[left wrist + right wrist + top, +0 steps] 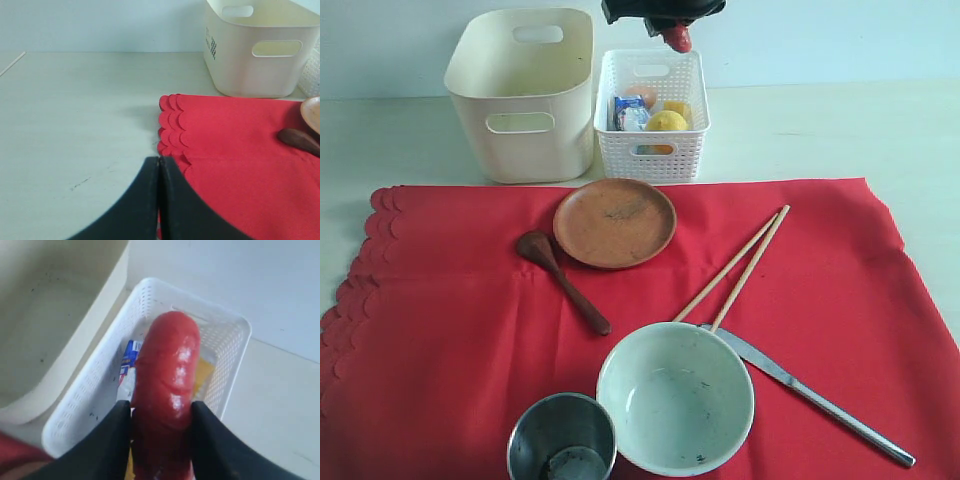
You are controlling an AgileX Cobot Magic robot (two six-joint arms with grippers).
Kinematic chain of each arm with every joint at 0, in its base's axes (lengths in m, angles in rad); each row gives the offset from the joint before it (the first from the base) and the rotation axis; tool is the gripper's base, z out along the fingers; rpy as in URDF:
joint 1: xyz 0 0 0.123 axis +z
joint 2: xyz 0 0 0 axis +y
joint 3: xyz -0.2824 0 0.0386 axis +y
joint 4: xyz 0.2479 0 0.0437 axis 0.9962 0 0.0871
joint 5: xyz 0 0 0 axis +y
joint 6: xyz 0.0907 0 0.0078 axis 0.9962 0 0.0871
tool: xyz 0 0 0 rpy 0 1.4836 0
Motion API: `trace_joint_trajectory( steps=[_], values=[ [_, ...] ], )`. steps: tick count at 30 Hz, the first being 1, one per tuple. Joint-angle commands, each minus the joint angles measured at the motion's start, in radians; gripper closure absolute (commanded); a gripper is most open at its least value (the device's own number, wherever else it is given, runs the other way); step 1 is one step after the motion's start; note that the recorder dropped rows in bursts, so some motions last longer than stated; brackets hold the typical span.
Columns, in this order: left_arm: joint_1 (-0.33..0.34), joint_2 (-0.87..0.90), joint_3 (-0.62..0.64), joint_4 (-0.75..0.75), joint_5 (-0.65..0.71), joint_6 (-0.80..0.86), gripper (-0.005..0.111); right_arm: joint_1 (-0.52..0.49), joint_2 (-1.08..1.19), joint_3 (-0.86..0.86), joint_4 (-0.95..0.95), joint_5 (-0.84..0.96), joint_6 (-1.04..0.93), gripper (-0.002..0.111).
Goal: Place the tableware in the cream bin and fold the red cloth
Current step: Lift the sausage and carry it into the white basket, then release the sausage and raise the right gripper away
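Overhead, right gripper (162,437) clamped on a glossy red sausage (167,365), long axis pointing down, white perforated plastic basket (232,335) straight beneath. Pressed shut on nothing, left gripper (159,162) held well above the table, short of the scalloped edge of the large red cloth (240,165); dark wooden spoon (300,141) well off to the right on it, tall cream plastic bin (250,75) beyond. Likely nearer arm for spoon: left.

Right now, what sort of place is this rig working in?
Likely a staged dining-table mock-up, not a real kitchen: red cloth laid with plate, bowl and steel cup, a cream bin and white basket beside it, on a pale table with a blank wall.
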Motion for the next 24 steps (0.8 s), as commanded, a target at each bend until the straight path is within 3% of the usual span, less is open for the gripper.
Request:
trace_joint_trajectory(
  steps=[1,14,19,24],
  values=[
    [0.003,-0.007,0.004,0.000,-0.003,-0.003,0.107,-0.053,0.057,-0.007,0.067,-0.128,0.006,0.108],
    [0.003,-0.007,0.004,0.000,-0.003,-0.003,0.107,-0.080,0.192,-0.007,0.157,-0.312,0.004,0.107],
    [0.003,-0.007,0.004,0.000,-0.003,-0.003,0.107,-0.080,0.216,-0.007,0.157,-0.319,0.004,0.089],
    [0.003,-0.007,0.004,0.000,-0.003,-0.003,0.107,-0.080,0.216,-0.007,0.157,-0.321,0.004,0.060]
  ],
)
